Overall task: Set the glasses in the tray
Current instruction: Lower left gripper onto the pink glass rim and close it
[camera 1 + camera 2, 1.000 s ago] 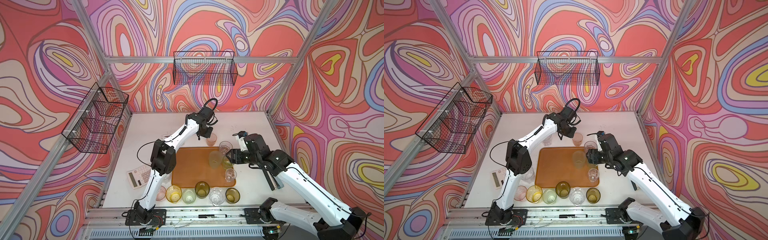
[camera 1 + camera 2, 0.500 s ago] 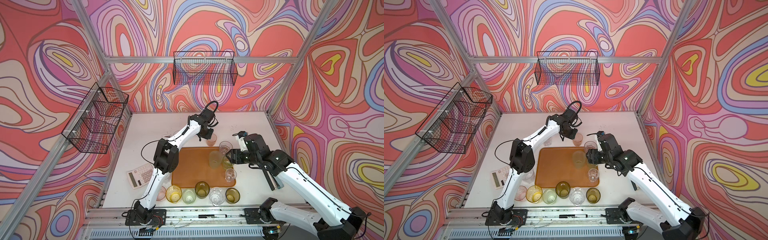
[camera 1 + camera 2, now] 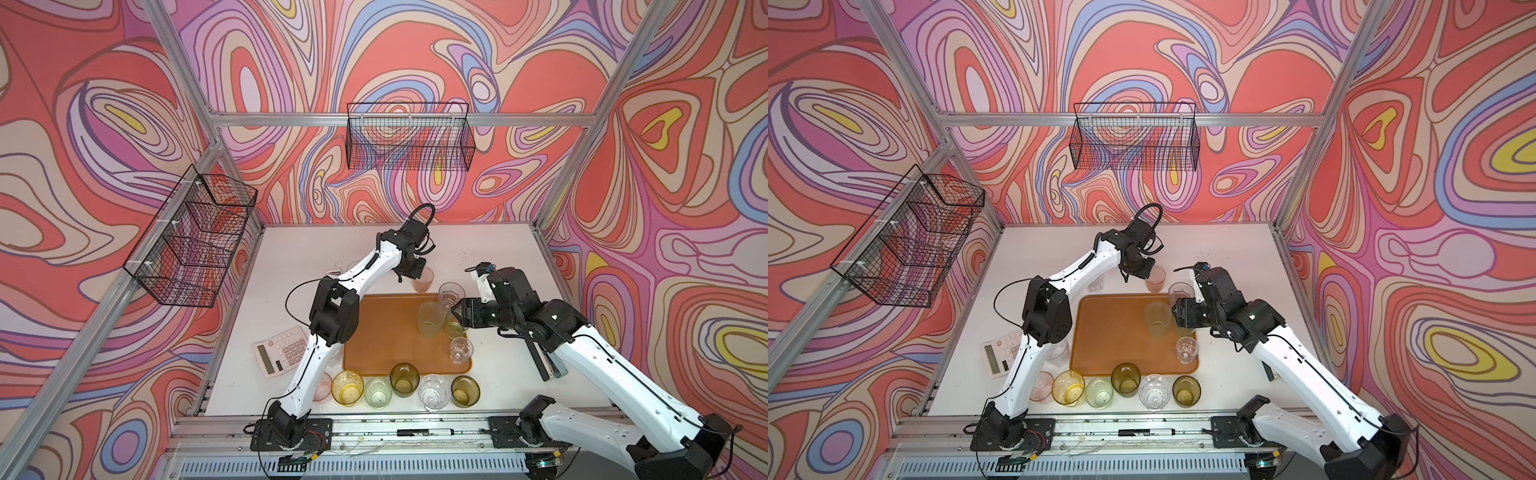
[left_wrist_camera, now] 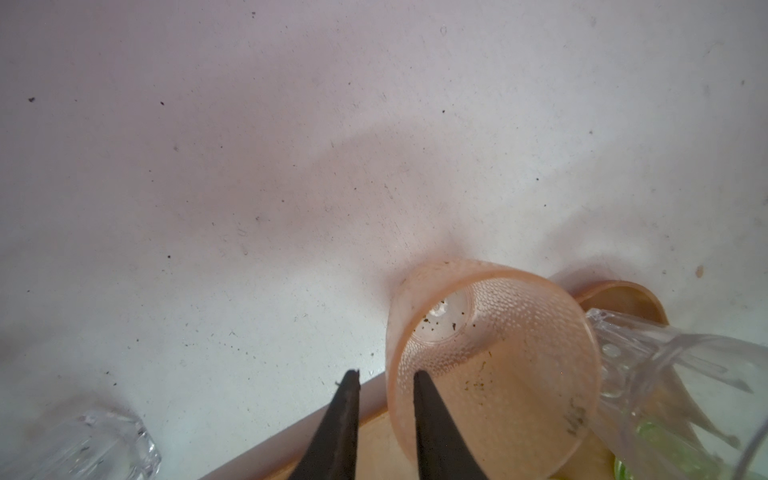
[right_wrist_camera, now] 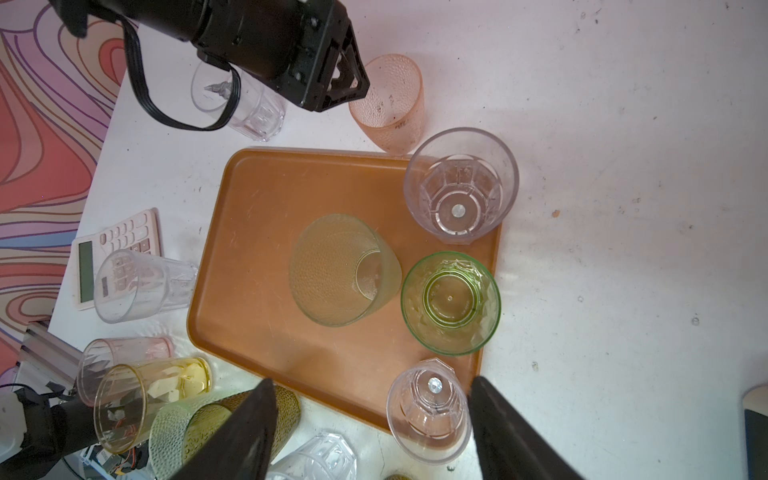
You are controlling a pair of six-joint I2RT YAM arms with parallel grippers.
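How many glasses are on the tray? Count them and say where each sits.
4. Frosted green glass, middle of the tray; ribbed green glass beside it; wide clear glass, far right corner; small clear glass, near right corner. None looks hidden.

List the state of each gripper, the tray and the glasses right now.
pink glass, upright on the table, just beyond the tray's far edge.
left gripper, open narrowly, astride the pink glass's rim.
right gripper, open wide, empty, over the tray.
tray, flat on the table, holding four upright glasses.
frosted green glass, upright in the tray.
front row of glasses, upright by the tray's near edge.
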